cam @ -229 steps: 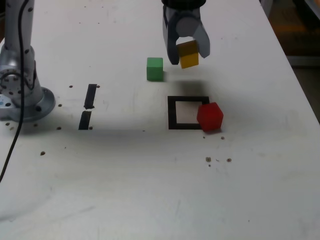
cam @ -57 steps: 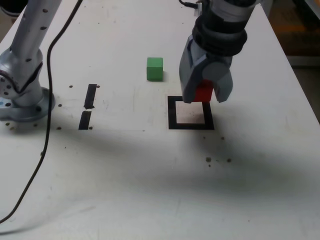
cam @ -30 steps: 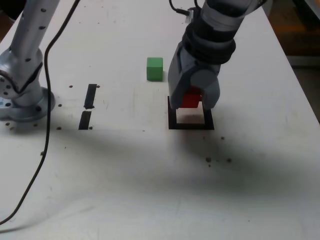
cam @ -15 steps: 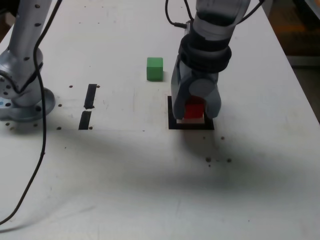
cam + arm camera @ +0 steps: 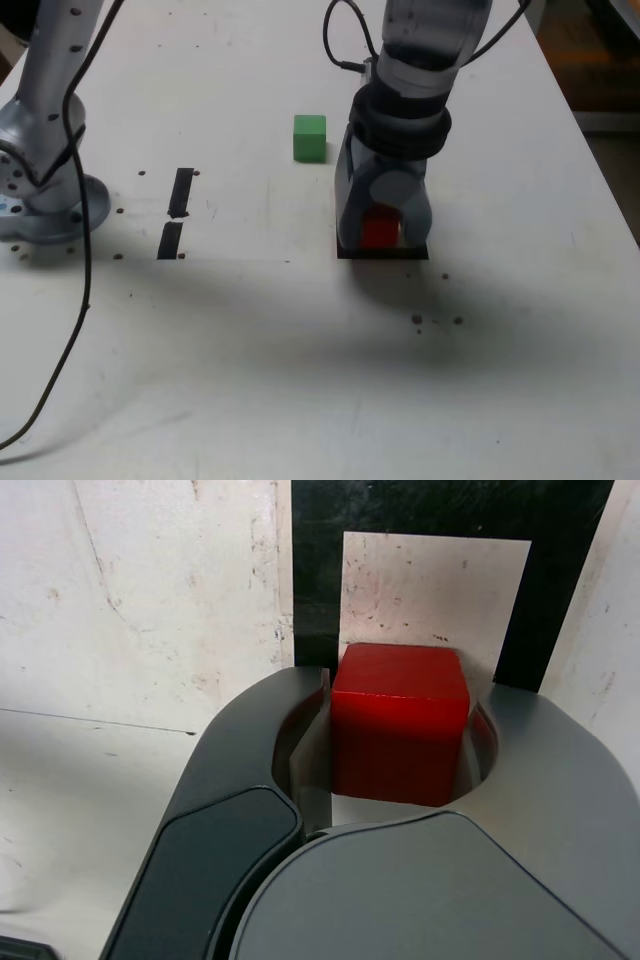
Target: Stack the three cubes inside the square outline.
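Note:
My gripper (image 5: 382,238) points straight down over the square outline (image 5: 385,254) and is shut on the red cube (image 5: 380,229). In the wrist view the red cube (image 5: 400,720) sits squeezed between the two grey fingers (image 5: 305,750) of the gripper (image 5: 397,685), over the white inside of the black tape outline (image 5: 318,570). The fingertips are very low, close to the table; whether the cube touches the surface I cannot tell. The green cube (image 5: 309,137) stands alone on the table, behind the outline and toward the exterior view's left.
The arm's base (image 5: 40,205) stands at the exterior view's left, with a black cable (image 5: 80,300) trailing down from it. Two short black tape strips (image 5: 180,192) lie between base and outline. Dark specks (image 5: 436,320) dot the table in front. The table's edge (image 5: 590,150) runs along the right.
The gripper has come down with the red cube, from above the outline's back edge to low inside the outline. The green cube has not moved.

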Tool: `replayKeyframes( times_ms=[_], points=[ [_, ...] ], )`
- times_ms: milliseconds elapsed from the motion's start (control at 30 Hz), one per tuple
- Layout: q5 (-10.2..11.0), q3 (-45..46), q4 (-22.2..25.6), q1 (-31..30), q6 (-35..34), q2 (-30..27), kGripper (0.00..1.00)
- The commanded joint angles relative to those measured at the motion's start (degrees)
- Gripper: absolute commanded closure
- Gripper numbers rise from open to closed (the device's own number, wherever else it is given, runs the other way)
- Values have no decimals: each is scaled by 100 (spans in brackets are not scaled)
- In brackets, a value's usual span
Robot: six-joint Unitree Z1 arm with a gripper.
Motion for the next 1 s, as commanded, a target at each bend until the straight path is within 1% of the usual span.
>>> replayKeyframes(
  times_ms=[0,100,367,600,767,967],
  points=[
    [7,39,-21,6,10,-58,55],
    [9,72,-57,10,24,-59,47],
    [82,178,-194,28,42,-59,38],
    [155,383,-407,60,57,-87,34],
    [262,422,-401,62,57,-143,30],
    [438,427,-334,60,-7,-249,28]
  ],
)
